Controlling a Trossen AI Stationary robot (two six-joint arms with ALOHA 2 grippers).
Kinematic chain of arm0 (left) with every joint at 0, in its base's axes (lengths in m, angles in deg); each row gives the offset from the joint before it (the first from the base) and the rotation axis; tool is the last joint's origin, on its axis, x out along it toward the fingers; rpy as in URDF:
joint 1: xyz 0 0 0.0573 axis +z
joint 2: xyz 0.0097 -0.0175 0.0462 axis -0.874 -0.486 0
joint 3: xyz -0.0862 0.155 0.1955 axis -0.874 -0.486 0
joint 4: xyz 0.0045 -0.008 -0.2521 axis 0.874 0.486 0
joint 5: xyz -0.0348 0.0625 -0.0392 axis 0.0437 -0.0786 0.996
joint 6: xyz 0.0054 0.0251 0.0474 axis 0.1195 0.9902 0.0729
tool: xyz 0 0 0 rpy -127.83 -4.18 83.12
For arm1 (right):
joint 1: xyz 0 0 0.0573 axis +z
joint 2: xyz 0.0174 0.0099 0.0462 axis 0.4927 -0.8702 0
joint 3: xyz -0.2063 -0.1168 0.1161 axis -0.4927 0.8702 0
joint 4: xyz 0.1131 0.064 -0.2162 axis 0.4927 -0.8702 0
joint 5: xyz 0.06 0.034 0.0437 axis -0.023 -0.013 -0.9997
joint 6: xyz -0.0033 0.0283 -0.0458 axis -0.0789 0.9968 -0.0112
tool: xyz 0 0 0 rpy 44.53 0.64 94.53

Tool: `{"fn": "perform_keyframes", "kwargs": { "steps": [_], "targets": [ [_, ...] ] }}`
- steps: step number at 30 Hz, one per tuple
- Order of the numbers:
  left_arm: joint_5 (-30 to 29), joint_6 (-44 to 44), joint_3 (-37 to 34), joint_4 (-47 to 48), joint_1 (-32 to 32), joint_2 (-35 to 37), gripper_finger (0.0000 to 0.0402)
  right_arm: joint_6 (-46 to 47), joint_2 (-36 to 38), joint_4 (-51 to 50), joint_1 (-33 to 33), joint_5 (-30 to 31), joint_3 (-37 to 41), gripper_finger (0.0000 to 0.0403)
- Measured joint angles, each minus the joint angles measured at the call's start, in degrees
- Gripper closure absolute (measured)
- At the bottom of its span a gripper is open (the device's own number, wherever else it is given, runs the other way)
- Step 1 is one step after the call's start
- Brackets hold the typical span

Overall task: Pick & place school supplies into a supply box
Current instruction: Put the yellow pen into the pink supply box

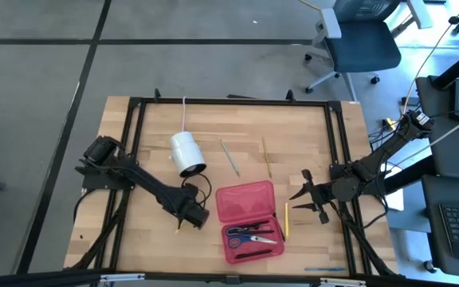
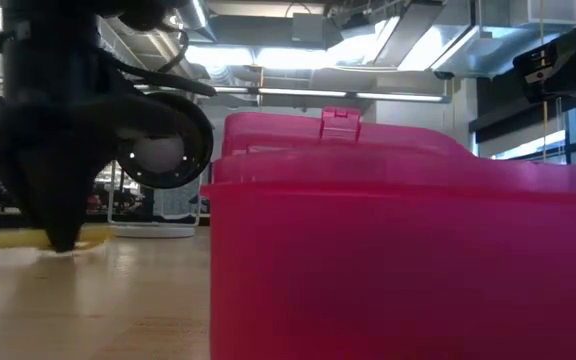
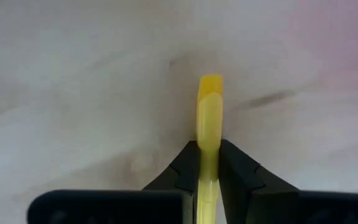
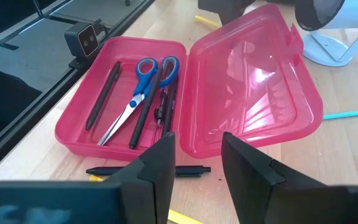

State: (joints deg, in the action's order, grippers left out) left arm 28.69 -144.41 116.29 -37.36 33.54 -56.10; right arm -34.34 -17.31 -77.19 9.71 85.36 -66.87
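The supply box [image 1: 249, 219] lies open on the wooden table, its lid [image 4: 253, 81] flat beside the tray [image 4: 120, 93]. In the tray are blue-handled scissors [image 4: 143, 84] and black pens [image 4: 102, 93]. My left gripper [image 1: 194, 214] stands left of the box, pointing down, shut on a yellow pencil [image 3: 209, 118] that it is lifting just off the table. That left gripper [image 2: 63, 240] also shows in the low view with the yellow pencil [image 2: 8, 238]. My right gripper [image 1: 309, 195] waits open right of the box. Its fingers [image 4: 160, 165] are apart and hold nothing. My left gripper pinches the yellow pencil's shaft [image 3: 209, 146] between its two fingers, a short way from one end [image 3: 211, 84]. The fingers come from above, pointing down, and lie across the pencil. The pencil is held just above the table [image 3: 92, 93].
A white cylinder [image 1: 188, 153] with a cord stands behind the box. A green pencil [image 1: 229, 157] and a wood-coloured pencil [image 1: 267, 155] lie farther back. Another yellow pencil [image 1: 286, 219] and a black pen [image 4: 148, 170] lie right of the box. A dark frame [image 1: 237, 101] rims the table.
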Motion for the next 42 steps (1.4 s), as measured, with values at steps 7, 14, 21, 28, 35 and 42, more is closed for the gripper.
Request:
{"fn": "perform_keyframes", "kwargs": {
  "steps": [7,14,21,28,35,42],
  "targets": [
    [-0.6,5.8,4.4,0.1,0.0,4.3,0.0376,0.0,0.0,0.0,0.0,0.0,0.0,0.0270],
    [-5.7,19.0,13.9,-6.7,-0.1,5.0,0.0376,0.0,0.0,0.0,0.0,0.0,0.0,0.0270],
    [-10.6,41.1,17.4,-29.3,0.8,3.6,0.0376,-0.1,0.0,0.0,0.0,0.0,0.0,0.0270],
    [-4.5,49.9,25.3,-29.9,2.6,-4.0,0.0376,-0.1,0.0,-0.1,0.0,0.0,0.0,0.0270],
    [0.4,56.6,34.6,-27.6,3.3,-13.9,0.0376,0.1,0.0,-0.9,0.0,0.0,0.0,0.0270],
    [0.9,61.2,40.0,-26.7,3.3,-21.0,0.0376,1.6,0.0,-1.9,0.0,0.0,0.0,0.0270]
  ]
}}
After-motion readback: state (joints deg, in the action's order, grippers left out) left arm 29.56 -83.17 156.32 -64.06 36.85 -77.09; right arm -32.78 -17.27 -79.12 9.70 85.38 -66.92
